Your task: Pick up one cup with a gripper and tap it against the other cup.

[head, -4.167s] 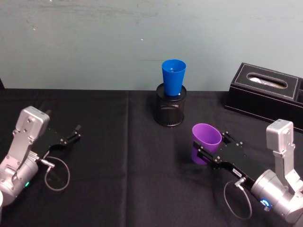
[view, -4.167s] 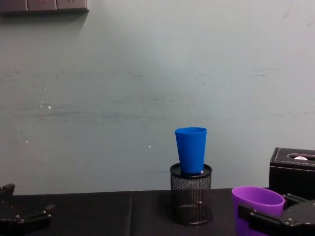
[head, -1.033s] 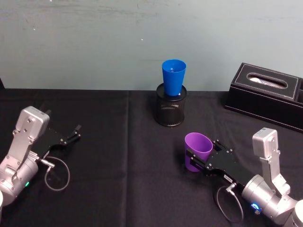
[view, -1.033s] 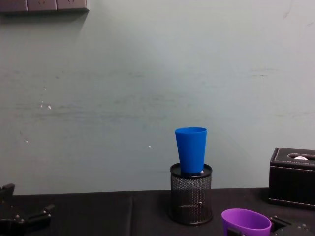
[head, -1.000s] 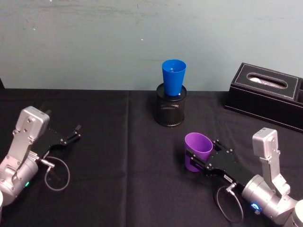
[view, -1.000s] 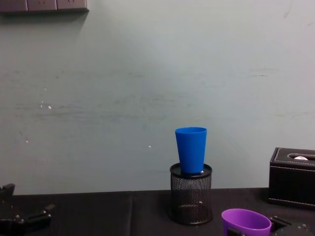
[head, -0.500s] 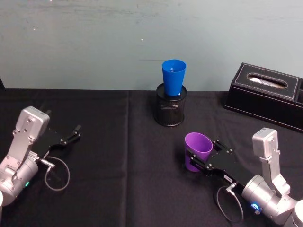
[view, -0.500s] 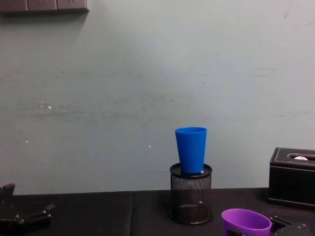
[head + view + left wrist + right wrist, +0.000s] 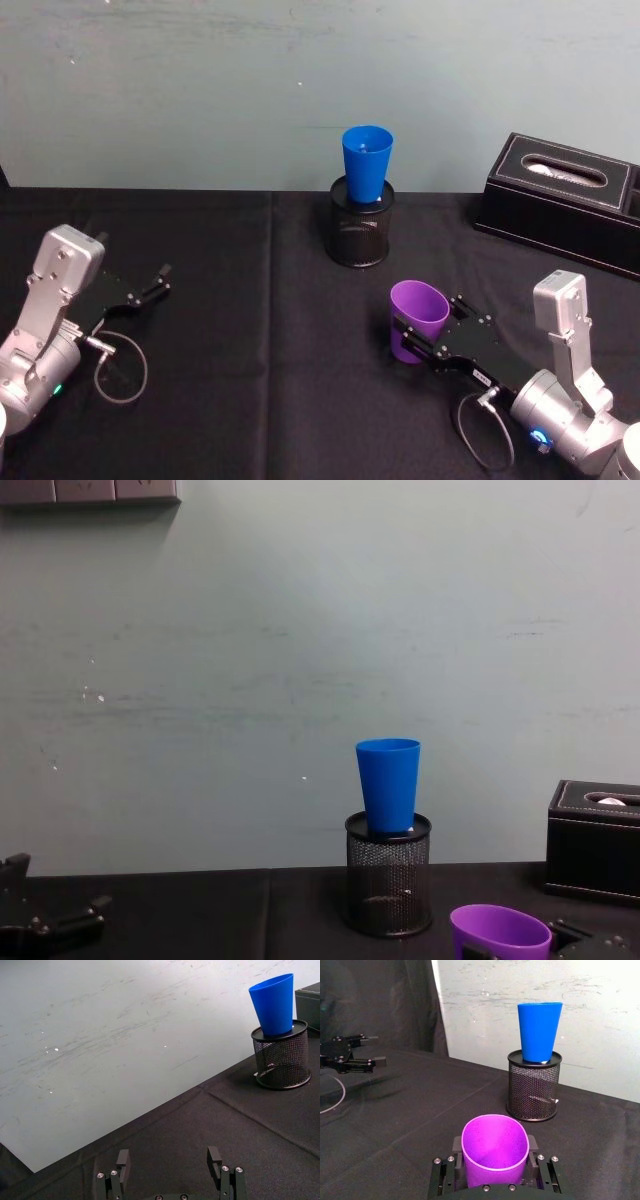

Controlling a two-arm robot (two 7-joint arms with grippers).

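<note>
The purple cup [image 9: 418,318] is tilted slightly at the front right of the table, and my right gripper [image 9: 428,322] is shut on its sides. In the right wrist view the purple cup [image 9: 495,1152] sits squeezed between the jaws of that gripper [image 9: 495,1172]. I cannot tell whether its base touches the cloth. The blue cup [image 9: 367,165] stands upright on an upturned black mesh pen holder [image 9: 360,235] at the back middle, well apart from the purple cup [image 9: 500,935]. My left gripper [image 9: 156,282] rests open and empty at the far left, its fingers [image 9: 122,1160] spread.
A black box with white stitching [image 9: 565,200] stands at the back right. A black cloth [image 9: 260,340] covers the table, with a pale wall behind. A loose cable loops beside each arm.
Since four seconds ago my right gripper has carried the purple cup lower, a little left and nearer to me. Over the last second nothing has moved.
</note>
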